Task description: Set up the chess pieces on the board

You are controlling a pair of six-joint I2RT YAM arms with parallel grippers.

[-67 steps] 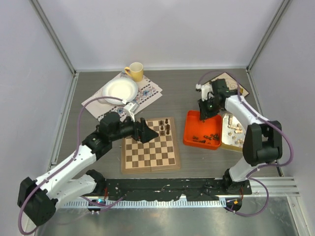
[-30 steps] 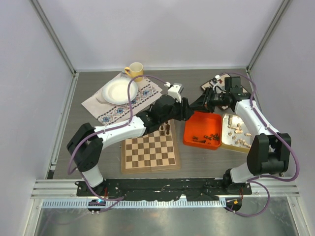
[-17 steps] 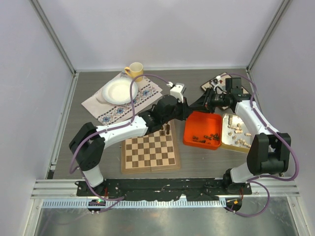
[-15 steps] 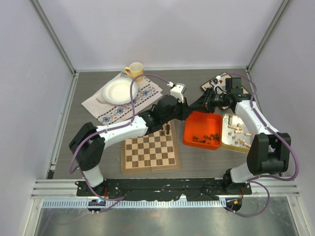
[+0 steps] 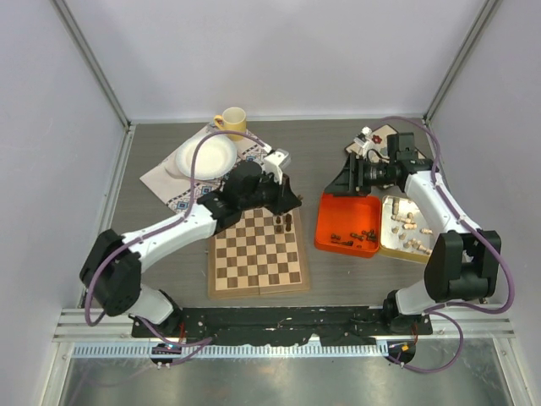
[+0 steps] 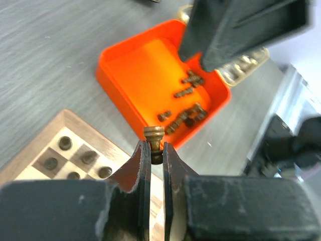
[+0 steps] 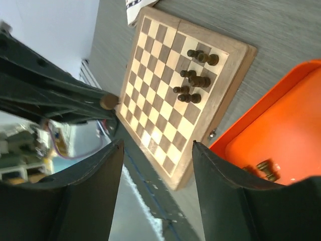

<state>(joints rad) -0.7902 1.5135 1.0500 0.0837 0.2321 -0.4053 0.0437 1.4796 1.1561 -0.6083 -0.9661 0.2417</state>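
Dark piece (image 6: 153, 135) pinched in my left gripper (image 6: 156, 148), near the board's (image 5: 245, 264) one o'clock corner. My right gripper (image 7: 156, 146) is spread apart, empty.

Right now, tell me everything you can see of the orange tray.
The orange tray is a shallow, roughly square dish with rounded corners and low raised walls, apparently glossy plastic. It sits flat on the grey table, just right of the board and close beside a pale tray; whether they touch is unclear. Small dark chess pieces lie scattered toward its near side, and the far part is bare. Nothing grips it.
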